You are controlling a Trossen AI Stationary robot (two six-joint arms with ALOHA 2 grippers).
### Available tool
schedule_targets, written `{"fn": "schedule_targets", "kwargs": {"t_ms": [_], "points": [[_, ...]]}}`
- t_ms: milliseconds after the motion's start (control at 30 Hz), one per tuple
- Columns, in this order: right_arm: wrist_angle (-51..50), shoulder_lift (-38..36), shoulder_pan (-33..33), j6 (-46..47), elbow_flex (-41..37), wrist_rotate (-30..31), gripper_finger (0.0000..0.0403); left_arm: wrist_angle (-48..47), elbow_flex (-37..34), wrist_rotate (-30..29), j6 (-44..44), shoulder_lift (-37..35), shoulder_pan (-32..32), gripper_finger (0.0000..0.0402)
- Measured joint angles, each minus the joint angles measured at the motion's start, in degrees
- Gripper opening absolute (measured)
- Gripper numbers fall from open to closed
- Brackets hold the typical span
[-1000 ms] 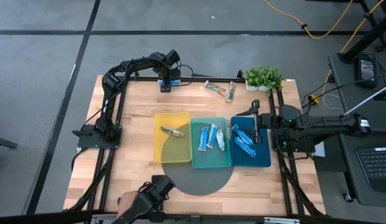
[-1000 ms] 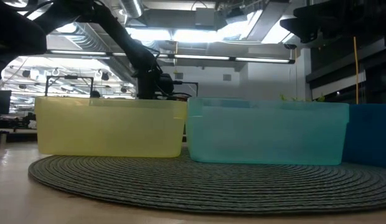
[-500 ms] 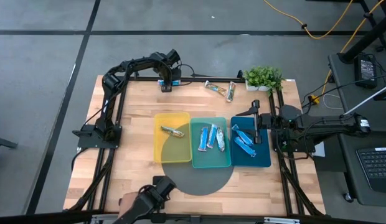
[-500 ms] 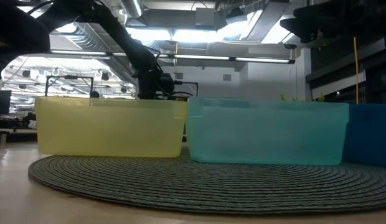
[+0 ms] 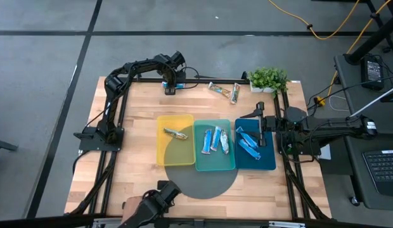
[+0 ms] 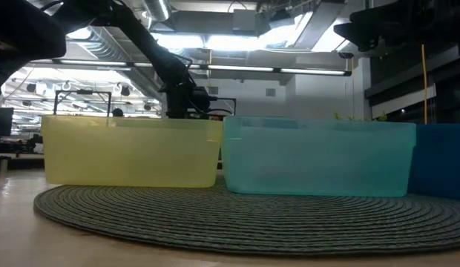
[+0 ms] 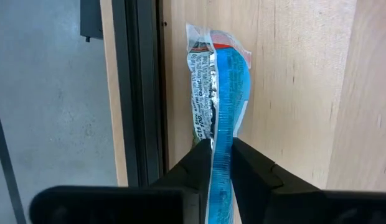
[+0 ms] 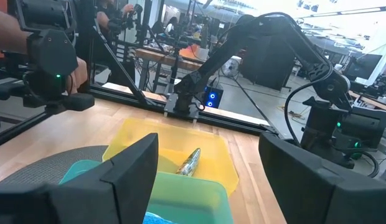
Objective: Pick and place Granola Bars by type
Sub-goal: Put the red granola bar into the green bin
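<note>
At the table's far edge, beside the black frame rail, a bright blue granola bar lies on the wood with my left gripper shut on it, pointing down. Two more bars lie to its right along the far edge. One tan bar lies in the yellow tray. Blue-and-white bars lie in the teal tray and blue bars in the dark blue tray. My right gripper hangs open and level over the dark blue tray. My left gripper pinches the blue bar between its two fingers, one on each long side of the wrapper, toward its near end. The fingers come from above and lie across the bar. The wrapper is squeezed narrow there; its far end rests on the wood.
The three trays stand side by side on a round grey mat. A small potted plant stands at the far right corner. The black frame rail runs right beside the held bar. Bare wood lies left of the yellow tray.
My left gripper has stayed in place at the far edge and has shut on the blue bar, which still rests on the wood. My right arm has kept still.
</note>
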Motion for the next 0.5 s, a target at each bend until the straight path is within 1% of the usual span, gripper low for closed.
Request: {"fn": "schedule_targets", "kwargs": {"t_ms": [133,300,400,500], "points": [[0.0,0.0,0.0,0.0,0.0,0.0,0.028,0.0,0.0,-0.1,-0.4,0.0,-0.1,0.0033],[0.0,0.0,0.0,0.0,0.0,0.0,0.028,-0.9,0.0,-2.0,-0.4,-0.5,-1.4,0.0014],[0.0,0.0,0.0,0.0,0.0,0.0,0.028,-2.7,0.0,-1.4,-0.4,-1.8,-2.8,0.0005],[0.0,0.0,0.0,0.0,0.0,0.0,0.028,-5.1,0.0,0.9,-0.6,-3.8,-4.5,0.0002]]}}
